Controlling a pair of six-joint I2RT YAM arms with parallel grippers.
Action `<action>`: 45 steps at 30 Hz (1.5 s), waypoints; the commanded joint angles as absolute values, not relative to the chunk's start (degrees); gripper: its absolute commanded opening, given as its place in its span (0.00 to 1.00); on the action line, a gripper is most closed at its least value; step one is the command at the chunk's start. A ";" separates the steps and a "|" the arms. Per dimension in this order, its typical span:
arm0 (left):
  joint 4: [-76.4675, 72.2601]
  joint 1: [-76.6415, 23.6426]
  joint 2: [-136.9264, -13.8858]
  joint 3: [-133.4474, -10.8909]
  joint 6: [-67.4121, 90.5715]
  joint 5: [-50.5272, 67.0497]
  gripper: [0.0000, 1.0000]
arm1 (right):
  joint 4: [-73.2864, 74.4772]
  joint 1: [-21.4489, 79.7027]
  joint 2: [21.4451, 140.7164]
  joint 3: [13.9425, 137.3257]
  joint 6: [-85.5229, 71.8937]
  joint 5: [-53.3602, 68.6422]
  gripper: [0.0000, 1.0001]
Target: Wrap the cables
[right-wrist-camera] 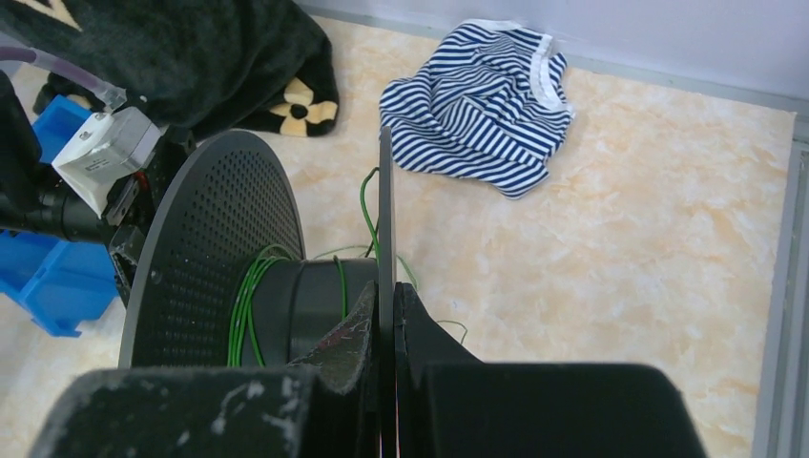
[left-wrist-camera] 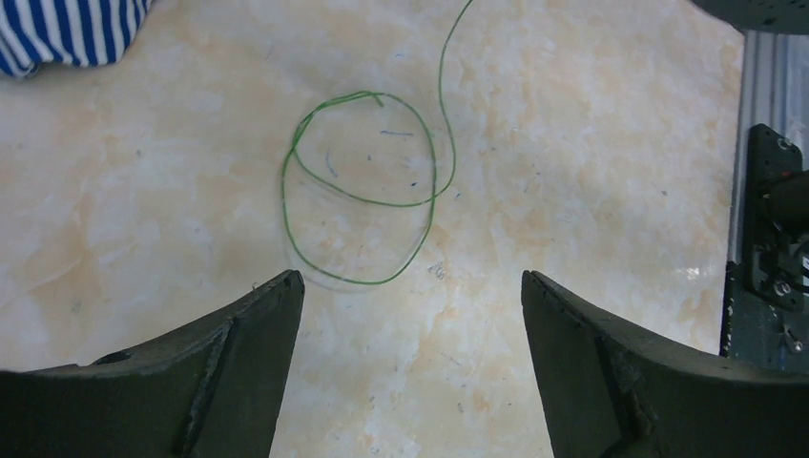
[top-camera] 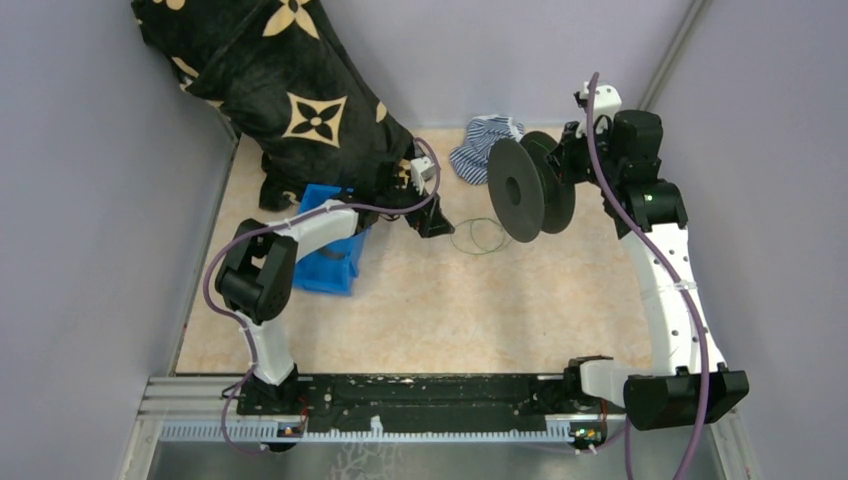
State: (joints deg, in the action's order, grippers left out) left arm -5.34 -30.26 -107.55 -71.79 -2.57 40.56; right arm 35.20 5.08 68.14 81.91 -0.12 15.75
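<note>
Left end effector wide — cables partly off-frame

place: robot lab cell | cues: grey partition walls; aluminium mounting rail

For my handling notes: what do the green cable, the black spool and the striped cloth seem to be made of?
The green cable: probably plastic-coated wire, thin and smooth, lying in springy loops.
The black spool: likely rigid matte plastic; its flange is finely perforated.
The striped cloth: soft knit fabric, judging by its folds and white edging.
</note>
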 commanded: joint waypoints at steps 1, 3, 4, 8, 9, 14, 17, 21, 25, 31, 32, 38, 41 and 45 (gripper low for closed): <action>-11.21 -30.85 -108.06 -72.14 -4.57 48.59 0.87 | 31.03 4.80 67.38 86.89 -1.54 20.58 0.00; -11.50 -30.92 -109.21 -72.75 -6.74 52.01 0.85 | 31.60 4.79 67.29 88.10 -1.66 22.45 0.00; -11.51 -30.94 -109.86 -73.12 -8.46 53.71 0.83 | 32.09 4.79 67.33 88.78 -1.77 23.32 0.00; -7.26 -31.00 -112.82 -76.53 -16.98 58.27 0.80 | 33.63 4.81 67.55 91.28 -2.50 25.19 0.00; -5.87 -30.99 -113.61 -77.30 -19.09 59.34 0.79 | 34.11 4.83 67.59 91.74 -2.43 25.36 0.00; -2.88 -32.04 -115.79 -78.69 -23.92 61.07 0.80 | 37.20 4.75 68.50 93.69 -1.89 26.12 0.00; -5.88 -32.81 -116.12 -77.27 -21.89 61.23 0.82 | 38.06 4.66 68.47 94.15 -2.32 28.62 0.00; -9.89 -33.75 -116.71 -76.10 -18.43 61.33 0.85 | 38.44 4.58 68.15 94.80 -3.70 32.46 0.00; -12.02 -34.36 -118.10 -76.42 -14.06 61.88 0.88 | 39.69 4.57 68.47 97.64 -4.82 35.81 0.00; -18.22 -34.71 -120.97 -76.90 -5.06 63.23 0.88 | 39.56 4.44 67.58 98.60 -6.04 38.32 0.00; -18.83 -34.90 -121.59 -77.17 -4.64 63.32 0.88 | 39.51 4.48 67.47 98.68 -6.33 38.72 0.00; -20.29 -36.30 -124.53 -78.98 -3.25 64.33 0.88 | 39.12 4.48 67.17 99.05 -7.41 40.23 0.00; -20.61 -36.88 -126.30 -80.15 -2.25 64.65 0.88 | 39.19 4.48 67.28 99.30 -7.57 40.51 0.00; -21.41 -37.00 -128.21 -82.20 -0.81 64.60 0.88 | 39.46 4.48 67.28 99.12 -7.54 40.61 0.00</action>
State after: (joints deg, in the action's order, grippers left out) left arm -18.28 -36.64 -126.21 -78.98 -2.72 62.48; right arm 43.33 4.60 69.41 95.44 -5.82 38.35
